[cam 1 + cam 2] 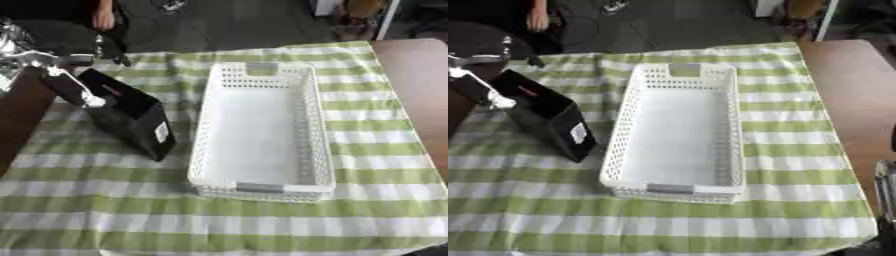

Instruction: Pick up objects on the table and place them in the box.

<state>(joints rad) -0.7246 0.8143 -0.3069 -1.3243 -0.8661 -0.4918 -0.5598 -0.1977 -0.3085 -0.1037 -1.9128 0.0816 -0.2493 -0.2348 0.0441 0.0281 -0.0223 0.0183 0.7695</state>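
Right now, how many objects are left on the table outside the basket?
1: a black box lies on the striped cloth left of the empty white basket, with the left hand above its upper left end. Nothing else shows, though the box could hide something small.

A white perforated basket [261,132] lies lengthwise at the centre of the surface [219,220], which is covered by a green-and-white striped cloth; nothing shows inside the basket. At its nine o'clock, just beside it but apart, a black box [131,117] with a small white label sits tilted. The left hand [74,87] comes in from ten o'clock and hovers over the box's upper end, its pale fingertip above the black top. Whether its fingers curl round the box cannot be told.
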